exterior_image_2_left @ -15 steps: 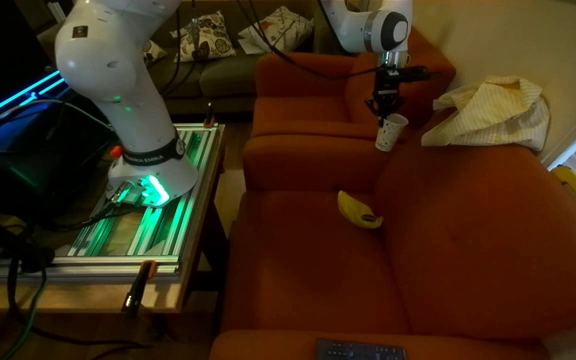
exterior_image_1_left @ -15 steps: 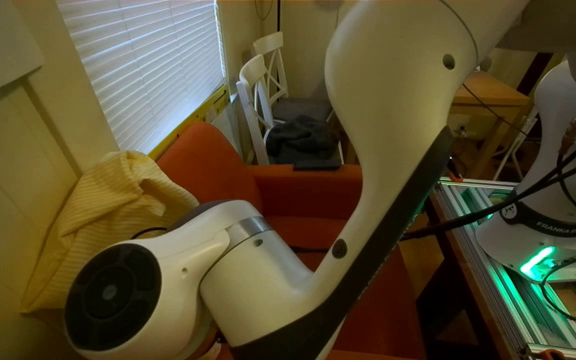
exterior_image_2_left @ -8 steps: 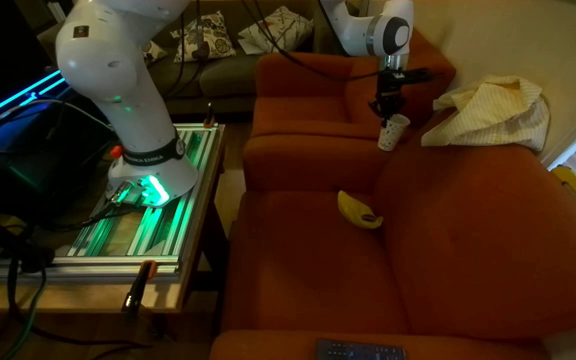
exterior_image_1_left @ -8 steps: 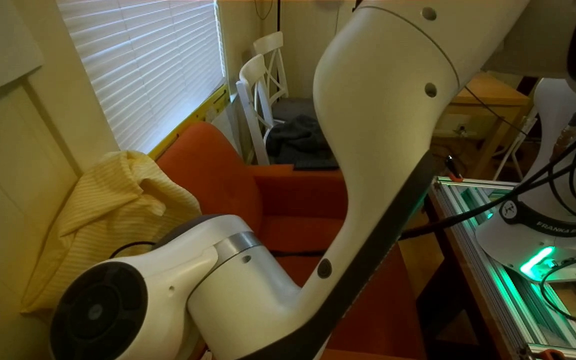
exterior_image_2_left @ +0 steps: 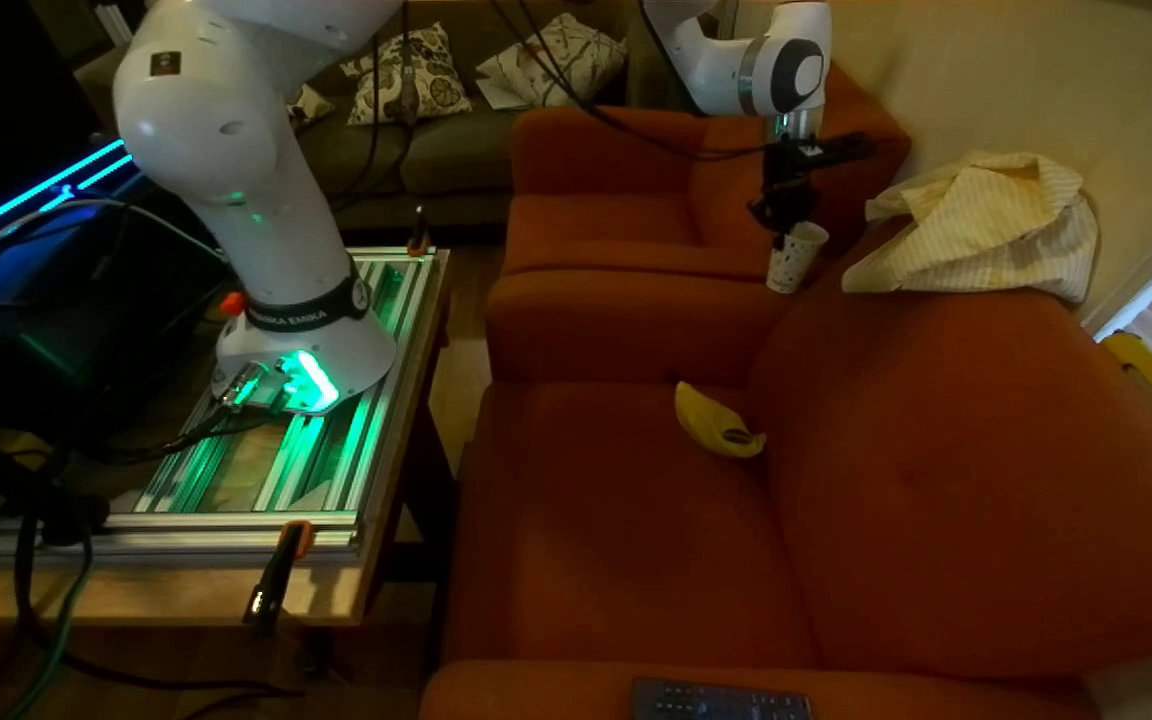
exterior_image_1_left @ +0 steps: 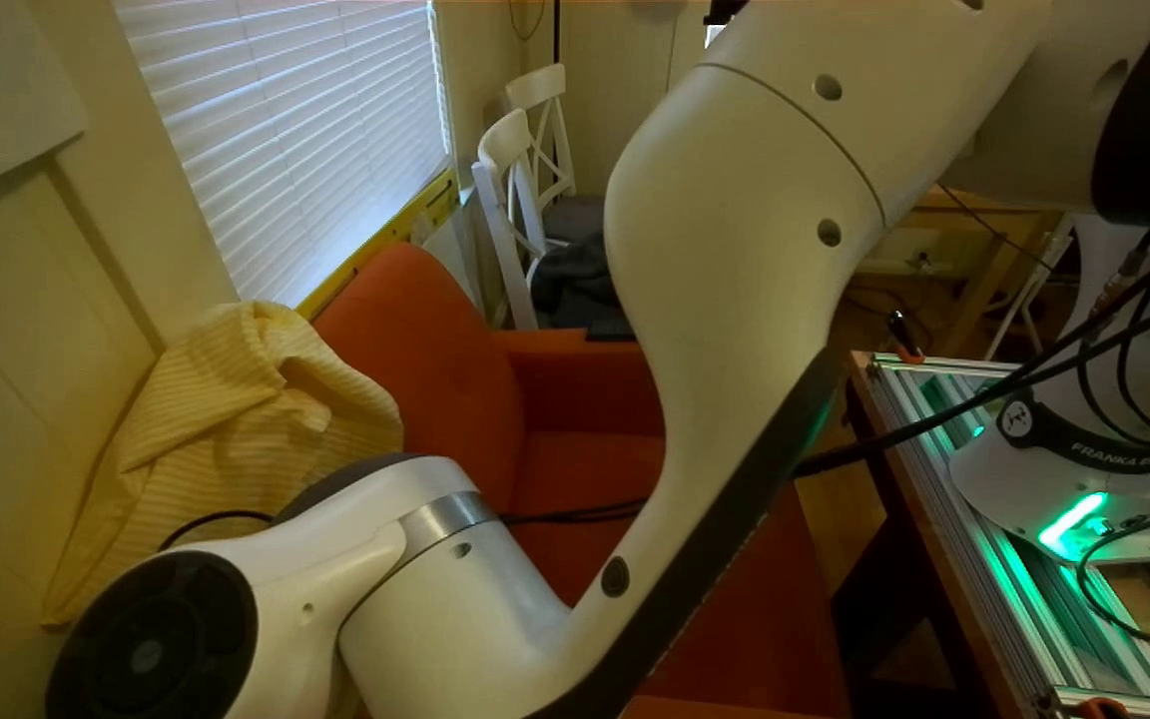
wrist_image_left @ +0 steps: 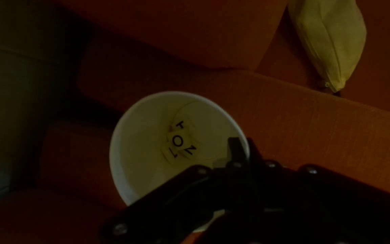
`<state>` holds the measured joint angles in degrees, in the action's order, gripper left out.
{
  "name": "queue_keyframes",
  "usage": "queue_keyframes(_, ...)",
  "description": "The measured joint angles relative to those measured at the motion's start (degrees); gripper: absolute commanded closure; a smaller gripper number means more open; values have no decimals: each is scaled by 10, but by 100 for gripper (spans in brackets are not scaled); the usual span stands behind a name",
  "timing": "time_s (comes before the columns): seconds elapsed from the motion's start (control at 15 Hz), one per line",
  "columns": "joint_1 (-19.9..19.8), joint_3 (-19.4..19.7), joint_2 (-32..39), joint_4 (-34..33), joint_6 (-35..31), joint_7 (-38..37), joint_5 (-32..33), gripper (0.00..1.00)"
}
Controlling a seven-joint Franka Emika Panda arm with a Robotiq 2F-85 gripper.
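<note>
Wrist view: we note the gripper (wrist_image_left: 245, 149) pinching the cup (wrist_image_left: 139, 145) at its three o'clock side, opening upward, presumably so the letter tiles (wrist_image_left: 178, 140) inside cannot spill.

The wrist view looks down closely into the cup (wrist_image_left: 135, 152), while both exterior views share the arm (exterior_image_1_left: 725, 260).

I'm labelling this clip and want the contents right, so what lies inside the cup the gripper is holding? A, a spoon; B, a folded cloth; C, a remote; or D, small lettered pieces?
D: the wrist view looks down into the cup, where small lettered pieces, one marked O, lie at the bottom, while the gripper pinches its wall.
</note>
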<state>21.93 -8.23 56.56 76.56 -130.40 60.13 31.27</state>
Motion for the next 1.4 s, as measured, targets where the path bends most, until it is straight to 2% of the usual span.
queue_keyframes(1.4,9,10,92,-144,11,53,-4,97)
